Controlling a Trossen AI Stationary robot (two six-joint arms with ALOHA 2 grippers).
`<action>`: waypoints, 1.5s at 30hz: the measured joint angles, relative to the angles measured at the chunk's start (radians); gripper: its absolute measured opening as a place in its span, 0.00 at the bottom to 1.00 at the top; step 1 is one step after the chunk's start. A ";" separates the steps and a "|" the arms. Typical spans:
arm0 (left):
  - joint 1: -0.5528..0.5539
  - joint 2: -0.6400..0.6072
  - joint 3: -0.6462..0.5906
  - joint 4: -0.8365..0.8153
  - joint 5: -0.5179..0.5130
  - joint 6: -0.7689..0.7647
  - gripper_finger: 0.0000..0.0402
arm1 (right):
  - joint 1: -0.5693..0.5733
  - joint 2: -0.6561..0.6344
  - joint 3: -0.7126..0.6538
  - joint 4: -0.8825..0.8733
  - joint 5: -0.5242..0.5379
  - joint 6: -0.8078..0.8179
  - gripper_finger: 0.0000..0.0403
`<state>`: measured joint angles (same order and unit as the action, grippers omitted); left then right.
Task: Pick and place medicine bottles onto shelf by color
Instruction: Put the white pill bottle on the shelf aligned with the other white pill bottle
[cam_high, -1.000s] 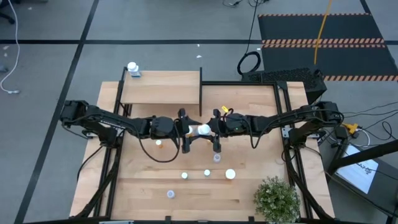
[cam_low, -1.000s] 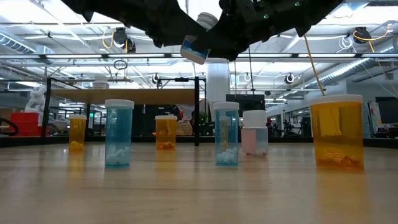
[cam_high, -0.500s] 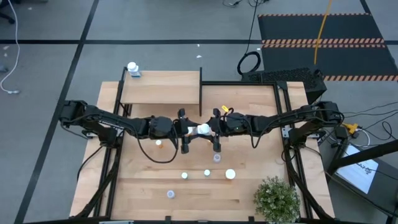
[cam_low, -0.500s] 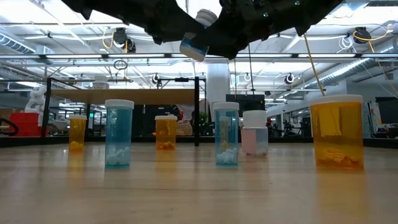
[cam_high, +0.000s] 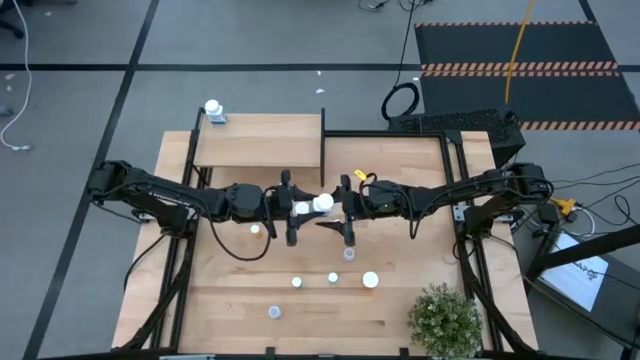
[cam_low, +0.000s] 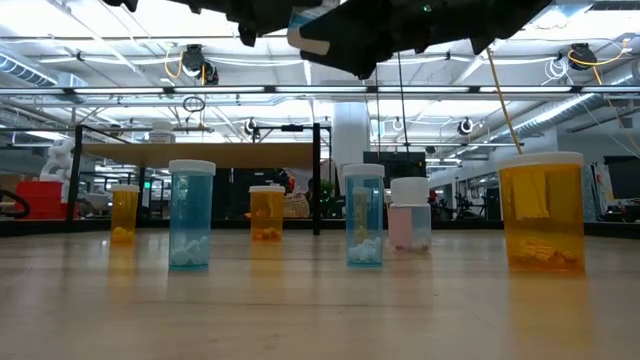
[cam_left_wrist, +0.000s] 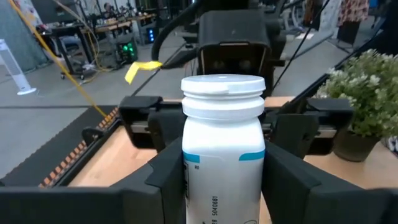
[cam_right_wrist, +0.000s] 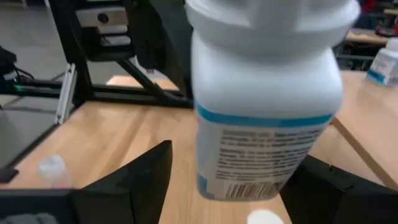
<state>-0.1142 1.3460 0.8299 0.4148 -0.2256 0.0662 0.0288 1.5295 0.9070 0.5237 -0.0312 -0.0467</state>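
A white medicine bottle (cam_high: 320, 204) with a white cap and a blue band hangs high over the middle of the table. My left gripper (cam_high: 297, 208) comes from the table's left and is shut on it. My right gripper (cam_high: 340, 211) faces it from the right. It is open, with a finger on either side of the bottle (cam_right_wrist: 267, 118) and a gap at only one. The shelf (cam_high: 258, 140) stands at the far left. One white bottle (cam_high: 213, 110) stands on its far left corner. Several orange, blue and white bottles (cam_low: 364, 215) stand on the table. My left gripper pinches the white bottle's body (cam_left_wrist: 224, 180) below the cap between its two fingers (cam_left_wrist: 166, 183), one on each side. The fingers come about level from the table's left. The bottle is lifted clear of the table, cap up.
A potted plant (cam_high: 445, 318) stands at the near right corner. Loose bottles stand below and in front of the grippers, among them an orange one (cam_high: 256, 229) and a row (cam_high: 333, 278) nearer the front edge. The shelf's black upright panel (cam_high: 323, 140) rises at its right end.
My left gripper has risen and drawn back a little toward the table's left edge, taking the white bottle with it. The bottle now stands higher and farther from my right gripper, which has also risen a little and opened.
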 joint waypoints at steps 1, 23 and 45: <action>-0.002 0.001 0.000 0.006 0.000 0.000 0.44 | 0.000 0.000 0.000 0.003 0.000 0.000 0.61; -0.019 0.001 0.000 -0.030 0.001 0.003 0.45 | 0.000 0.000 0.000 -0.034 -0.001 0.002 0.43; 0.003 0.001 0.000 -0.106 0.000 0.003 0.61 | -0.009 0.000 0.000 -0.139 0.003 0.040 0.42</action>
<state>-0.1116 1.3468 0.8295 0.3090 -0.2252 0.0696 0.0199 1.5299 0.9070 0.3844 -0.0280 -0.0068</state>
